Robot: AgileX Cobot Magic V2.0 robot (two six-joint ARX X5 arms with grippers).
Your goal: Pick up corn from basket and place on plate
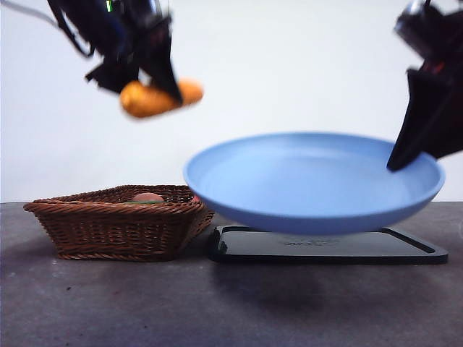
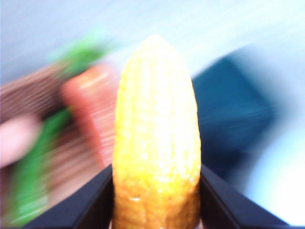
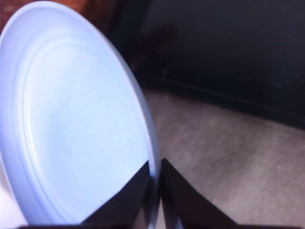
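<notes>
Corn (image 2: 156, 138), bumpy orange-yellow, sits clamped in the left gripper (image 1: 155, 79) above the basket (image 1: 119, 220); right gripper (image 3: 156, 191) pinches the blue plate's (image 1: 311, 181) rim.

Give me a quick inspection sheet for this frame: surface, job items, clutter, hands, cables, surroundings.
Surface: dark grey tabletop, no spills seen.
Corn: lifted clear above the basket, gripped across its middle.
Basket: on the table, beside the tray.
Plate: raised off the tray, tilted, held by its rim.
Clutter: black tray under the plate; pinkish round item, carrot and green leaves in the basket.
Left hand: shut on the corn, high over the basket.
Right hand: shut on the plate's rim, on the side away from the basket.
Cables: one thin cable near the left arm.
Surroundings: plain white wall.
</notes>
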